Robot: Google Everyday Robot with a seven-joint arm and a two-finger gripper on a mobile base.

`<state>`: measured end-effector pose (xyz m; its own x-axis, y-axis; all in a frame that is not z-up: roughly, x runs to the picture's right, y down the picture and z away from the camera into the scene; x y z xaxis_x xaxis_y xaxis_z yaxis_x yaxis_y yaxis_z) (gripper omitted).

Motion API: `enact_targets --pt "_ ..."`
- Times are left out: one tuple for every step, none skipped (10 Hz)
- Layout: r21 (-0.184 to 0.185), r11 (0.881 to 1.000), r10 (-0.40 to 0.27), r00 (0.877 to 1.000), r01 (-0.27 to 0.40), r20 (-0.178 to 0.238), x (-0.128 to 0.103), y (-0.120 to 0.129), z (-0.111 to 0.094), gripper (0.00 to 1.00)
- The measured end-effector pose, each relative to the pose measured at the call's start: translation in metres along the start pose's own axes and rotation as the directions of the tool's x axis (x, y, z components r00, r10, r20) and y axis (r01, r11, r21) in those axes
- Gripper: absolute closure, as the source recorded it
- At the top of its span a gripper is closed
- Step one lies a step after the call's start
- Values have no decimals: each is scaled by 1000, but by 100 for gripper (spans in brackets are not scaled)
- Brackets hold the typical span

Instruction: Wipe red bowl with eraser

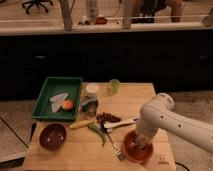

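Note:
The red bowl (pixel 131 152) sits at the front right of the wooden table (pixel 135 97). My gripper (pixel 141 145) reaches down over it from the white arm (pixel 162 117) on the right. It is shut, with its tip above the bowl. A small dark block at the tip, the eraser (pixel 143 148), is gripped there and mostly hidden by the fingers.
A maroon bowl (pixel 52 136) stands at the front left. A green tray (pixel 46 95) at the left holds an orange ball (pixel 67 104). A white-handled utensil (pixel 120 123), a fork (pixel 114 145) and a green pepper (pixel 96 131) lie mid-table, and a green cup (pixel 114 85) stands at the back.

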<state>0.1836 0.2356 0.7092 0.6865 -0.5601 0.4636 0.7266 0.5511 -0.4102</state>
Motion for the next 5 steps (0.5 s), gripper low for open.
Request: enact_targets --pt "-11 999 -35 999 35 -1 -9 -11 3 100" --pt "-23 997 -70 998 70 -3 -20 -22 6 100" --pt "-34 995 -99 995 98 -1 -29 -30 10 100" --pt "-46 989 -139 990 139 2 -39 -38 15 100" --pt "-58 983 -174 985 174 7 -46 -37 19 100"
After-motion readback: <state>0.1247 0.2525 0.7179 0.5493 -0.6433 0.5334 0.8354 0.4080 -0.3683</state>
